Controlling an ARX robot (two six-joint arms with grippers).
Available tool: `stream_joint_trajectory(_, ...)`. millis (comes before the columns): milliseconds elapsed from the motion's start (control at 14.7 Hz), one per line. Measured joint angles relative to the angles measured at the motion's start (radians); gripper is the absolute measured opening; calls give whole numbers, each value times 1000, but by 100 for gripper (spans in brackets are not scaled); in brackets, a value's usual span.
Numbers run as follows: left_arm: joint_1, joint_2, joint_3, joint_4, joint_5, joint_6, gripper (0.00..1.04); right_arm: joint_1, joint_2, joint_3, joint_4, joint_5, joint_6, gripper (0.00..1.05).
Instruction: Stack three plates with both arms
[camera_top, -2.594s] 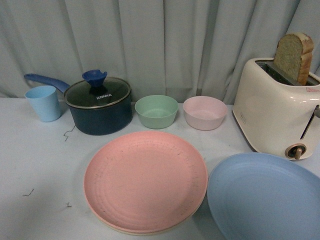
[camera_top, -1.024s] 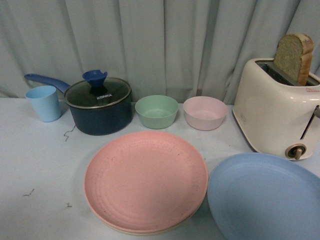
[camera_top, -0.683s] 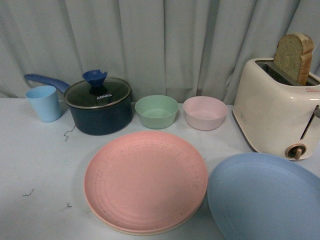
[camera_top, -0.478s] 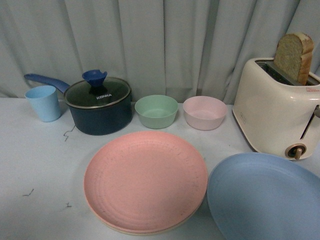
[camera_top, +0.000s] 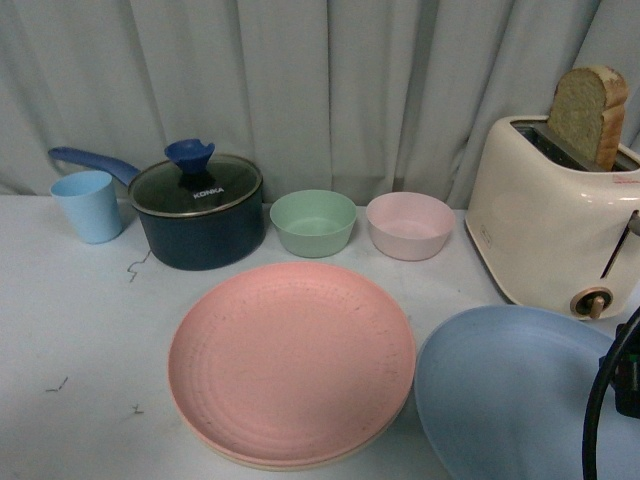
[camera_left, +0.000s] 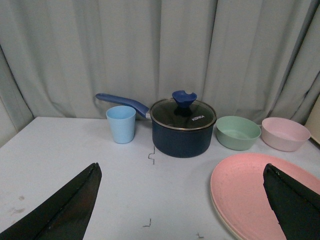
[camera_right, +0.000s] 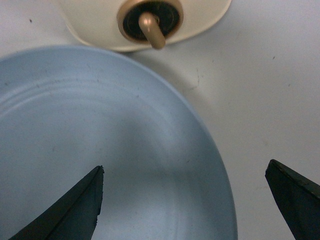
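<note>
A dark cable and part of the right arm (camera_top: 630, 385) are now recorded at the right edge of the front view, where nothing was seen half a second ago. The plates are unmoved. The right gripper (camera_right: 185, 167) is spread wide and empty over the rim of the light blue plate (camera_top: 520, 395), which lies flat at near right beside the toaster (camera_top: 545, 230). Contact cannot be determined. The left gripper (camera_left: 181, 167) is likewise spread and holds nothing. "KONKA" is read on the pot (camera_top: 200, 210) lid. The pink plate (camera_top: 290, 360) lies flat, face up, near centre, on the cream plate (camera_top: 250, 462), of which only the rim shows.
</note>
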Motion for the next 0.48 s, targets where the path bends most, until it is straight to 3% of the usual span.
stream_joint_trajectory(410, 0, 0, 0, 0, 0, 0, 98, -25, 90, -19, 37, -14, 12, 98)
stream_joint_trajectory(478, 0, 0, 0, 0, 0, 0, 98, -43, 99, -26, 50, -14, 12, 94)
